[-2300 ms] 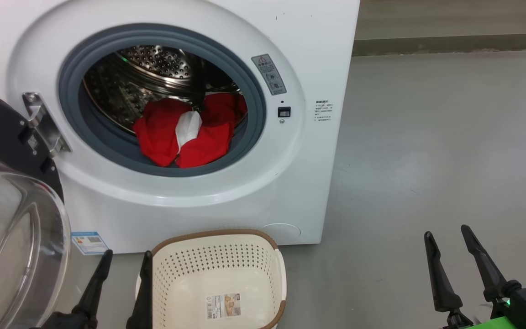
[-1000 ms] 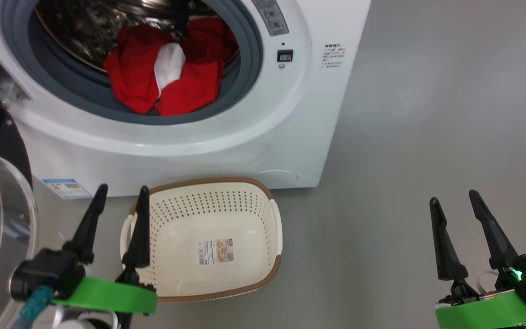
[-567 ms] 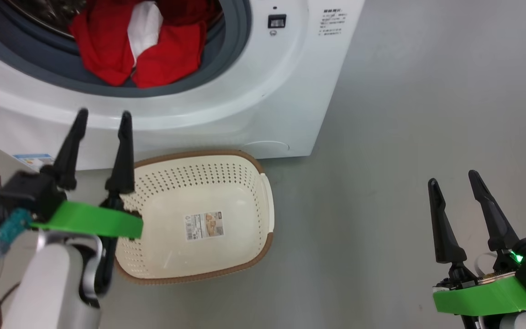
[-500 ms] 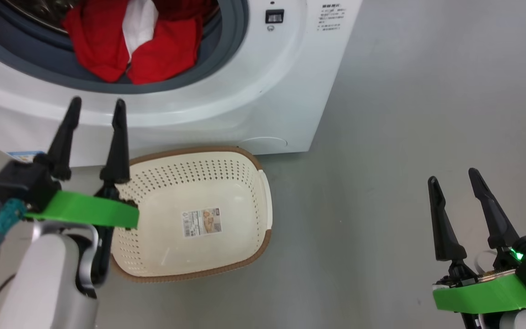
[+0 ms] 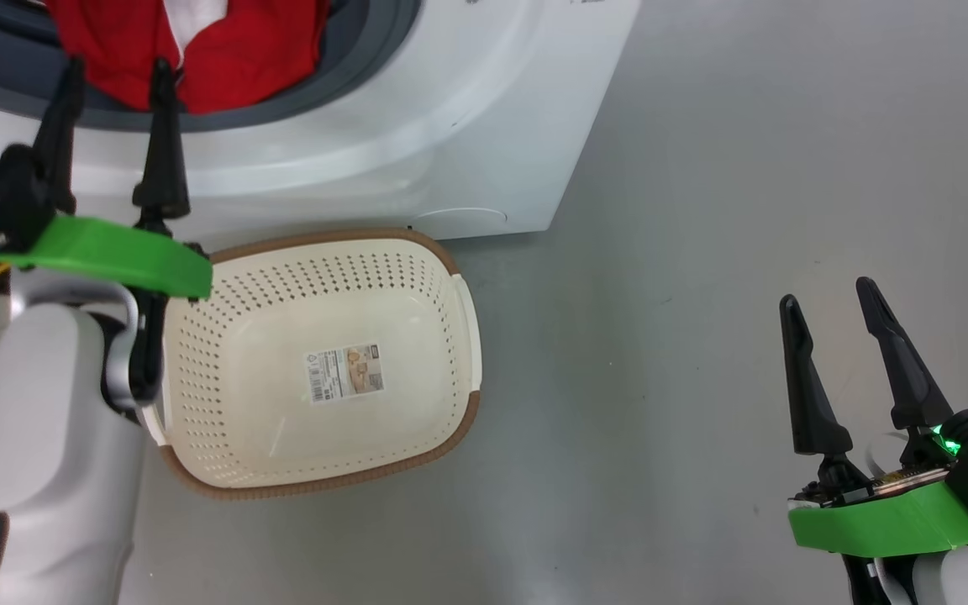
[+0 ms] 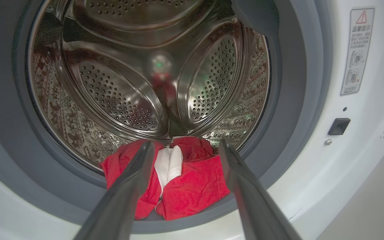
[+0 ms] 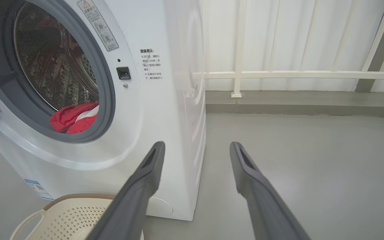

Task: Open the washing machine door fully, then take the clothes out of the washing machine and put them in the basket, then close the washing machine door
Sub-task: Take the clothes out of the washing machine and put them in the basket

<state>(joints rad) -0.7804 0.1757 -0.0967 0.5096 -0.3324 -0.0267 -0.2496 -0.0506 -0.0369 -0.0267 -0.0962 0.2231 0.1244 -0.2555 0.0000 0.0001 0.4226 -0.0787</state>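
The round opening of the washing machine stands uncovered, so the door-opening step looks done, though how wide the door is swung I cannot tell. Nothing has been moved across yet. The basket sits on the grey floor just in front of the machine, below the opening, and holds only the sticker on its bottom. Emptying the drum and closing the door are both left to do.

The clothes lie in a crumpled heap at the near bottom of the steel drum, their front edge drooping over the grey rubber gasket. They are bright red and soft, with a thin white fabric piece folded into the middle. How many separate garments there are I cannot tell.

The left pincer is up at the lower rim of the opening, fingers apart with nothing between them, aimed so that they frame the heap in the left wrist view. It looks short of the cloth, but I cannot rule out contact. My reading is that the first reach for a garment is in hand.

The right pincer hangs over bare floor well to the right of the machine and basket, fingers apart and empty.
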